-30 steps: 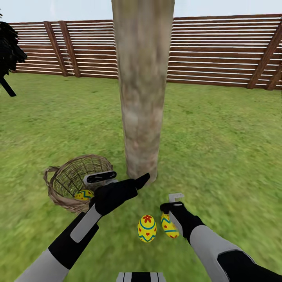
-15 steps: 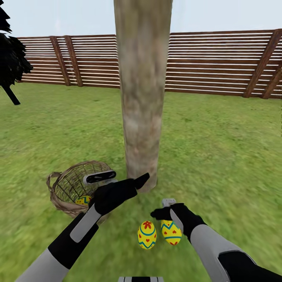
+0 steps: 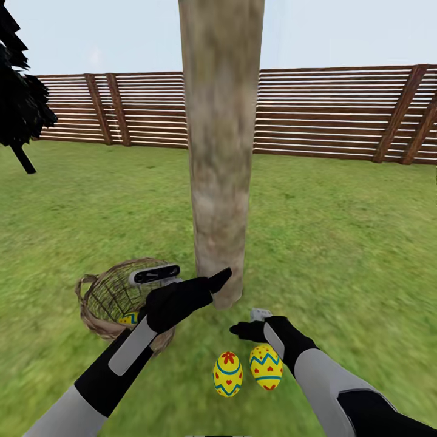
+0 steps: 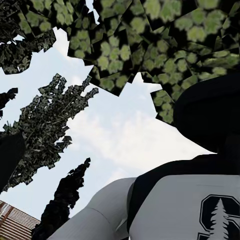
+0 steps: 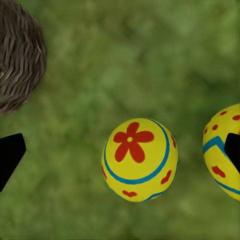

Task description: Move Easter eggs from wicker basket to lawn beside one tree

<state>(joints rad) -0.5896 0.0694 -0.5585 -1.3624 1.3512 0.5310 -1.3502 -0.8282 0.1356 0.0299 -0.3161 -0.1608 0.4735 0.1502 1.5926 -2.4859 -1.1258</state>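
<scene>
Two yellow Easter eggs lie side by side on the lawn in front of the tree: a flower-marked egg and a dotted, zigzag one. My right gripper hovers open just above them, holding nothing. A third egg rests inside the brown wicker basket, left of the trunk. My left gripper hangs over the basket's near rim, pointing at the trunk's foot; its jaws are not readable.
A brown slat fence rings the garden behind the tree. A black-foliaged tree stands at the far left. Open grass spreads to the right and behind the trunk. The left wrist view looks up at leafy crowns and my own torso.
My right gripper has let go of the dotted egg, which now lies free beside the flower egg, and drawn slightly up and left. The head camera has tilted up. The left arm is still.
</scene>
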